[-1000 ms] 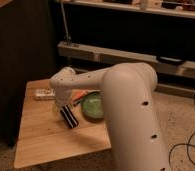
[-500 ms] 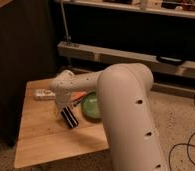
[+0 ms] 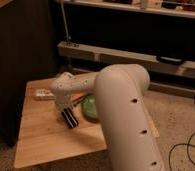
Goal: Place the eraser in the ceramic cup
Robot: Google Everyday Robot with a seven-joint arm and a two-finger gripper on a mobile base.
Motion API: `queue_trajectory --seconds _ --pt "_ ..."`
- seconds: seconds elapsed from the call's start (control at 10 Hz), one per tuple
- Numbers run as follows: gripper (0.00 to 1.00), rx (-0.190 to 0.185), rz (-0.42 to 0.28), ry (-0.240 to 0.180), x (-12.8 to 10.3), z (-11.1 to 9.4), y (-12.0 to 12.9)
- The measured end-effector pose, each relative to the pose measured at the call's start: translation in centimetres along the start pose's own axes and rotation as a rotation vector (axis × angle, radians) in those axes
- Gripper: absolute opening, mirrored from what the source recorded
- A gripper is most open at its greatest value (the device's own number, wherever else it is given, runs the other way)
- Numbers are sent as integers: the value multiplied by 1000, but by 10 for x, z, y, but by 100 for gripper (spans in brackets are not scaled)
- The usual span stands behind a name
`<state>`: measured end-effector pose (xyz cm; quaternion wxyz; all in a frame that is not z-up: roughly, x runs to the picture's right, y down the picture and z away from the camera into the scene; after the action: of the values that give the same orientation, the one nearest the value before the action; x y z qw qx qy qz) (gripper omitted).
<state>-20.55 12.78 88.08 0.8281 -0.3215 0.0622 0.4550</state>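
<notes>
The eraser (image 3: 69, 118), a black block with a pale stripe, is on the wooden table (image 3: 41, 135) just left of the green bowl (image 3: 90, 107), and looks tilted. My gripper (image 3: 65, 107) comes down from the white wrist directly over the eraser's upper end. The wrist hides where the two meet, so I cannot tell whether it grips the eraser. The ceramic cup does not show; my large white arm covers the right part of the table.
A white clear-wrapped packet (image 3: 42, 93) lies at the table's back left. A broad orange and dark item lies at the bowl's back left. A dark cabinet (image 3: 16, 55) stands to the left, with low shelving (image 3: 116, 52) behind. Cables (image 3: 186, 150) lie on the floor at right.
My arm's big link has shifted slightly left and the wrist has sunk a little. The eraser, bowl and packet stay where they were.
</notes>
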Motion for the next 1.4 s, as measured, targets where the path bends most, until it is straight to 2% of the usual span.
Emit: queue_trajectory --seconds 0.1,0.4,0.6,0.7,0.8,0.9,1.1,1.4 --pt "64 -2 2 0 -1 2 -2" --pt "34 -15 18 43 -7 12 -1" --pt "15 -23 40 47 -5 6 -3" --pt "4 -35 56 19 -7 -9 -6" --pt "0 -50 67 -11 -11 -28 -7" --pt "0 -59 69 -29 -13 -43 -9" --pt "0 -79 59 -74 -20 -88 -9" --pt "0 -98 43 -116 -25 -146 -9"
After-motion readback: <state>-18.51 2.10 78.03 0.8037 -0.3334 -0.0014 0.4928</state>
